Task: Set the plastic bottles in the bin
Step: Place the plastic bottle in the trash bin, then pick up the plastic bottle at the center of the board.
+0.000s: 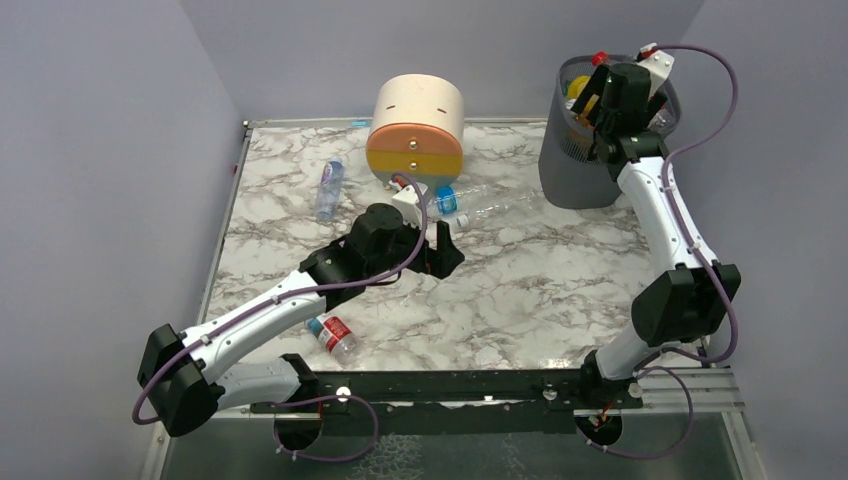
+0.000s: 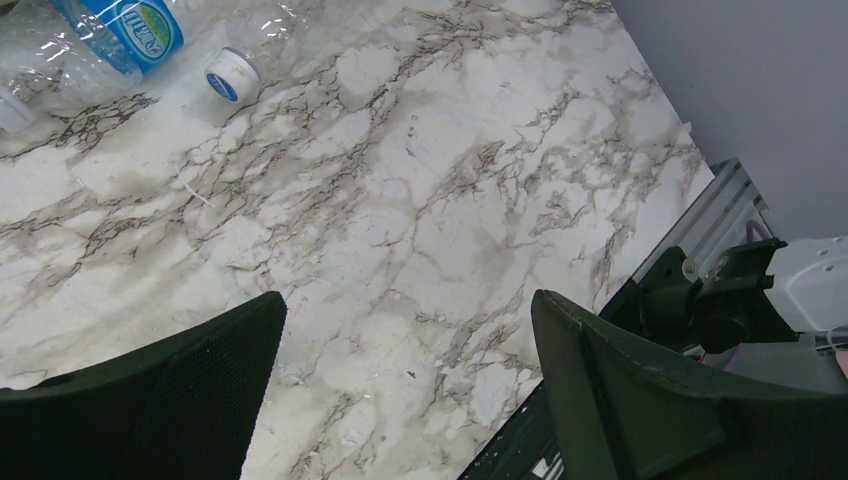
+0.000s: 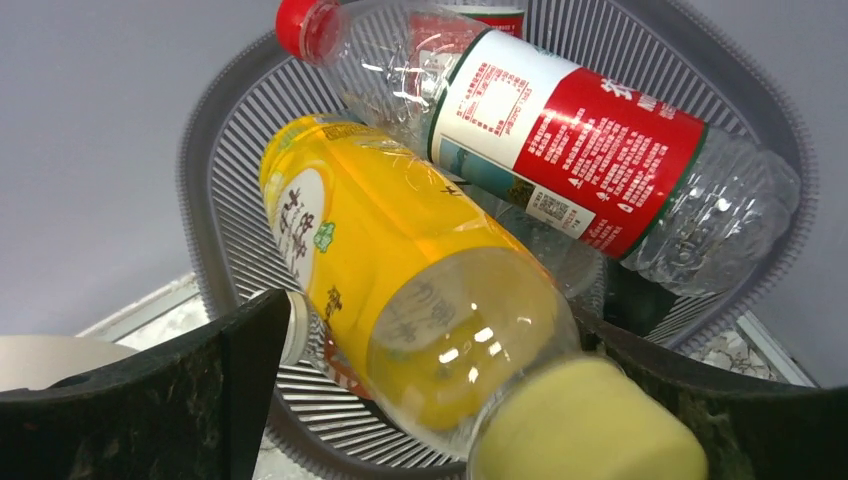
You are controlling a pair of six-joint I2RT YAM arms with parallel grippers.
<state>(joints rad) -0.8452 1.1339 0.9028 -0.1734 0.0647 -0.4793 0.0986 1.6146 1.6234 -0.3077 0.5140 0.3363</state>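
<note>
The right gripper (image 3: 430, 320), jaws spread wide, hangs over the tall dark grey mesh bin (image 3: 215, 150). A yellow plastic bottle (image 3: 400, 260) lies between them, inside the bin, beside a red-labelled clear bottle (image 3: 590, 130). The left gripper (image 2: 405, 305) gapes above the marble table (image 2: 400, 150), near a blue-labelled clear bottle (image 2: 120, 30).

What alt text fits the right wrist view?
A yellow bottle with a pale yellow cap sits between the wide-spread jaws of the right gripper, angled down into the grey mesh bin. Behind it, a clear bottle with a red label and red cap rests in the bin.
</note>
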